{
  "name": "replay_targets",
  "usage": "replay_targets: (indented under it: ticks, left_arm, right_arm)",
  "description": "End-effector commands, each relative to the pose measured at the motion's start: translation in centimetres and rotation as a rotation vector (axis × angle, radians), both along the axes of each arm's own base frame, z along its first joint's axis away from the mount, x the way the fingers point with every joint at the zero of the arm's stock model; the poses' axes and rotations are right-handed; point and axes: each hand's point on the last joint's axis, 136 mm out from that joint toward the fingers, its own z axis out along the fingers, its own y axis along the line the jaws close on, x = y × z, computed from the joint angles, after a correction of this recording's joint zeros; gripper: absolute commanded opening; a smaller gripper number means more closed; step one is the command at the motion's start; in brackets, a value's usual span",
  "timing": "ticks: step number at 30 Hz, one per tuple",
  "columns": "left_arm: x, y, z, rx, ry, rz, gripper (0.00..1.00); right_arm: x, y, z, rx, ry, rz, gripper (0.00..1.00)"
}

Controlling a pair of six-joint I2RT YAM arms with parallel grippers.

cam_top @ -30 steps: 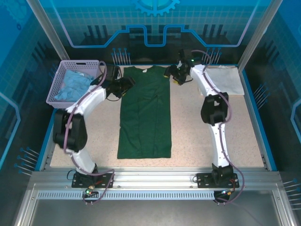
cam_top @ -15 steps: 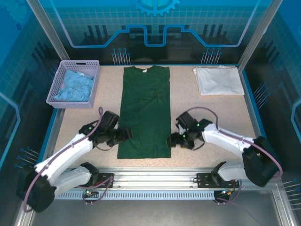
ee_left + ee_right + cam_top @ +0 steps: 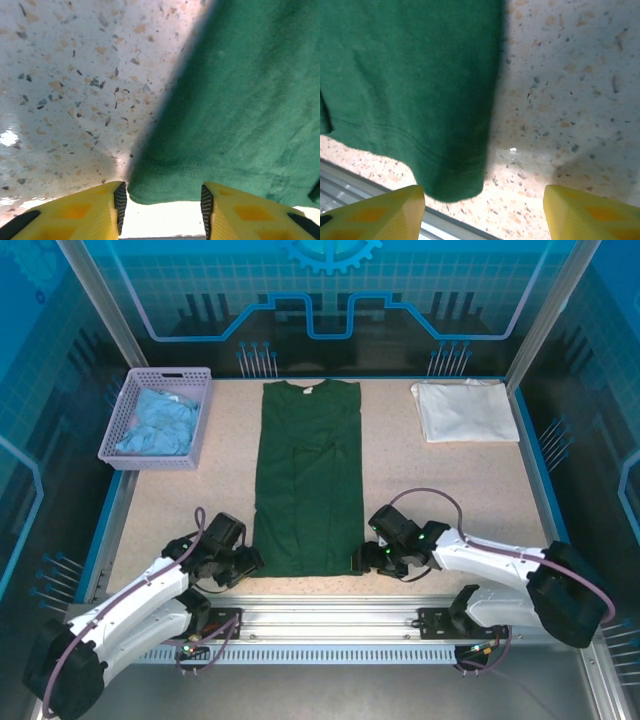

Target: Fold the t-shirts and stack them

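My left gripper (image 3: 251, 560) and right gripper (image 3: 361, 560), both spread, straddle the six-o'clock hem corners of the long dark green cloth t-shirt (image 3: 307, 480). Its sleeves look tucked in. Folding it up and stacking it with the folded white cloth t-shirt (image 3: 465, 410) at two o'clock are left.

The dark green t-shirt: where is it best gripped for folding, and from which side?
Grip the dark green t-shirt at its two near hem corners, coming from the near side. It lies flat as a long strip with the hem nearest, so both corners are free and should lift evenly.
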Motion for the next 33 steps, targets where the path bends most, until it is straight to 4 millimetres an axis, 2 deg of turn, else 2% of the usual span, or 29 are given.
replay_targets:
  ticks: [1, 7, 12, 15, 18, 20, 25, 28, 33]
  left_arm:
    - [0.2, -0.7, -0.2, -0.044, 0.001, 0.023, 0.45]
    - [0.4, -0.7, -0.8, -0.024, 0.005, 0.008, 0.43]
    - [0.4, -0.3, -1.1, 0.006, 0.003, -0.006, 0.37]
    - [0.7, -0.1, -1.1, 0.019, -0.010, -0.010, 0.33]
    - [0.9, -0.1, -1.1, 0.027, -0.014, -0.018, 0.25]
    - [0.9, -0.1, -1.1, 0.032, -0.015, -0.023, 0.18]
    - [0.8, -0.1, -0.9, 0.030, -0.019, -0.031, 0.01]
    - [0.7, -0.3, -0.5, 0.017, -0.020, -0.042, 0.00]
    - [-0.1, -1.1, -0.2, -0.011, -0.001, -0.071, 0.00]
  right_arm:
    - [0.6, 1.6, 0.3, 0.018, -0.005, -0.009, 0.63]
    - [0.9, 2.1, -0.3, -0.004, 0.010, -0.005, 0.59]
    - [1.0, 3.1, -0.1, 0.028, 0.002, 0.014, 0.52]
    - [0.9, 3.4, -0.3, 0.026, 0.015, 0.024, 0.42]
    - [0.9, 3.3, -0.7, 0.004, 0.030, 0.022, 0.27]
    - [0.9, 3.0, -1.0, -0.026, 0.038, 0.017, 0.18]
    - [0.9, 1.6, -1.5, -0.092, 0.044, -0.008, 0.07]
    - [1.0, 0.5, -1.4, -0.137, 0.037, -0.016, 0.00]
    - [0.1, -1.6, -1.8, -0.192, 0.052, -0.030, 0.00]
